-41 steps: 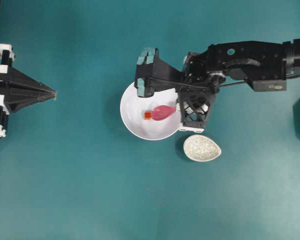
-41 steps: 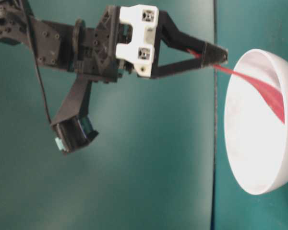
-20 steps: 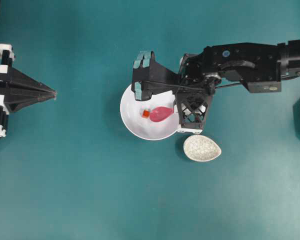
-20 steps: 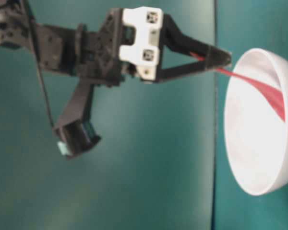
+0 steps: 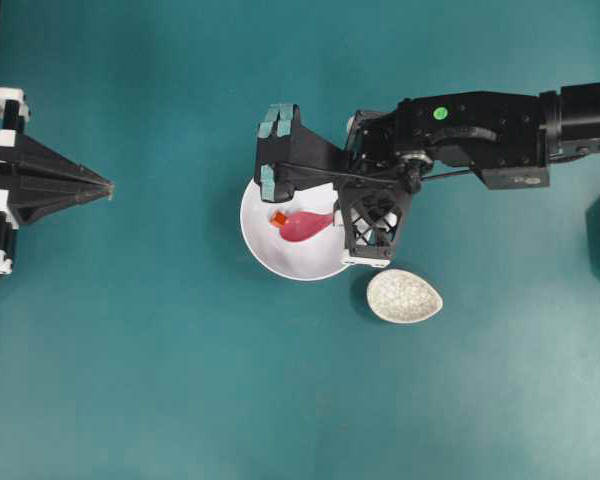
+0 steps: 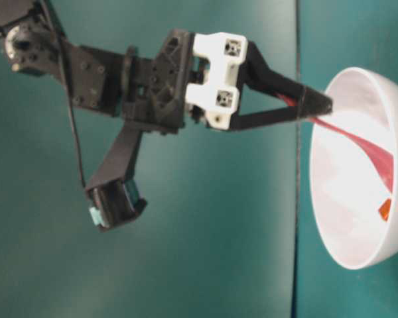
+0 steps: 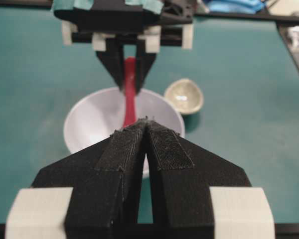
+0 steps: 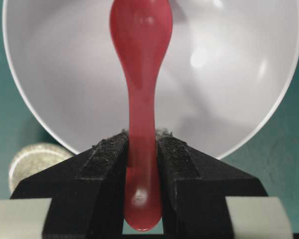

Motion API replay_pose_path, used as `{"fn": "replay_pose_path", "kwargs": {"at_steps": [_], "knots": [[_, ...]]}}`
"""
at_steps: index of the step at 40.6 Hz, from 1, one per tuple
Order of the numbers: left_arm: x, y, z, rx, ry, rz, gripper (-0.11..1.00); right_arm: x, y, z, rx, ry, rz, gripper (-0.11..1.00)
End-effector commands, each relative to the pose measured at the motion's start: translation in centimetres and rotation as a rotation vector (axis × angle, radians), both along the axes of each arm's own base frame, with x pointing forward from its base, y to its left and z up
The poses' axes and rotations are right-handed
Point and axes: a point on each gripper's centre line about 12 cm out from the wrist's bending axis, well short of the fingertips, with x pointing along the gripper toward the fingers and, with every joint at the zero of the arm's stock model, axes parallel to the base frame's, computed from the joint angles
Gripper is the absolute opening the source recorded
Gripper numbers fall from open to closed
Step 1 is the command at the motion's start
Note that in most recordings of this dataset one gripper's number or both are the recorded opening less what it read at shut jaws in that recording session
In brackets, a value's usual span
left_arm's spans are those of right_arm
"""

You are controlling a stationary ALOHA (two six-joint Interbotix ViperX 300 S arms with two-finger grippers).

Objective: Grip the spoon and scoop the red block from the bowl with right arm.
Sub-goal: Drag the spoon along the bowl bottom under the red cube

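The right tool (image 8: pixel 142 144) was found clamped on the handle of the spoon (image 8: pixel 141 59), fingers (image 8: pixel 107 159) pressed to either side, with the handle end protruding behind the grip. The scoop lay inside the bowl (image 5: pixel 255 235), toward its centre, and the red block (image 5: pixel 279 219) sat at the scoop's tip, away from the handle; whether it rested on the lip or only touched it could not be determined. Judged risks: the block was tiny and the bowl wall smooth, so a forward push might drive it up the wall rather than onto the scoop; a tilted lift could roll it off; the glossy handle might pivot between the pads. Just outside the bowl stood a speckled dish (image 5: pixel 405 296). Farthest from the bowl, the left tool (image 5: pixel 90 187) rested over the desk (image 5: pixel 180 380), pressed together and carrying nothing.
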Motion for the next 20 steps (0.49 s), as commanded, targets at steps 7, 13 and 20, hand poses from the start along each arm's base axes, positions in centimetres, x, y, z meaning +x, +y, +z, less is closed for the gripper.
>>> {"fn": "replay_pose_path", "kwargs": {"at_steps": [7,13,20], "knots": [[0.2,0.0,0.4,0.003,-0.011,0.001,0.0,0.3,-0.4,1.4,-0.001,-0.04,-0.021,0.22],[0.2,0.0,0.4,0.003,-0.011,0.001,0.0,0.3,-0.8,1.4,-0.004,-0.051,-0.03,0.22],[0.2,0.0,0.4,0.003,-0.014,0.001,0.0,0.5,-1.2,1.5,-0.016,-0.068,-0.038,0.22]]}}
